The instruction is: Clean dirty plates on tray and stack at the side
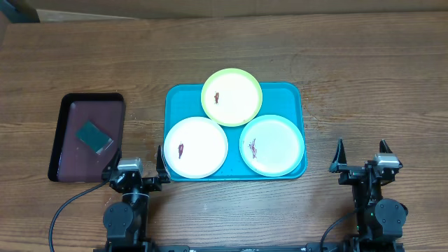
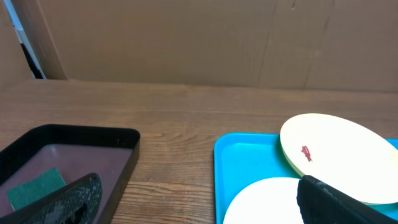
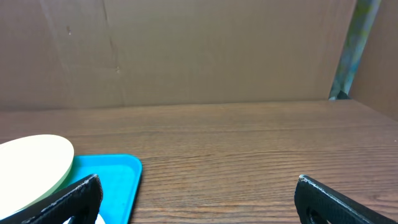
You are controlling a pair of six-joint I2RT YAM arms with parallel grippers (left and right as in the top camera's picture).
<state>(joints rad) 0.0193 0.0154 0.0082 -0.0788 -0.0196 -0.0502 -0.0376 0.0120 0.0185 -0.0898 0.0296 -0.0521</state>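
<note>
Three plates lie on the turquoise tray (image 1: 175,98): a lime-green rimmed plate (image 1: 232,96) at the back, a white plate (image 1: 196,147) front left, a pale aqua plate (image 1: 273,145) front right. Each carries a small dark red smear. My left gripper (image 1: 138,162) is open and empty, near the table's front edge just left of the tray. My right gripper (image 1: 363,155) is open and empty, right of the tray. In the left wrist view the green plate (image 2: 336,155) and white plate (image 2: 267,202) show on the tray (image 2: 239,165), past my open fingers (image 2: 199,202). The right wrist view shows the tray corner (image 3: 118,171) between open fingers (image 3: 199,199).
A dark maroon tray (image 1: 73,119) with a black rim sits at the left and holds a green sponge (image 1: 94,136); it also shows in the left wrist view (image 2: 93,149). A cardboard wall (image 2: 199,43) stands behind the table.
</note>
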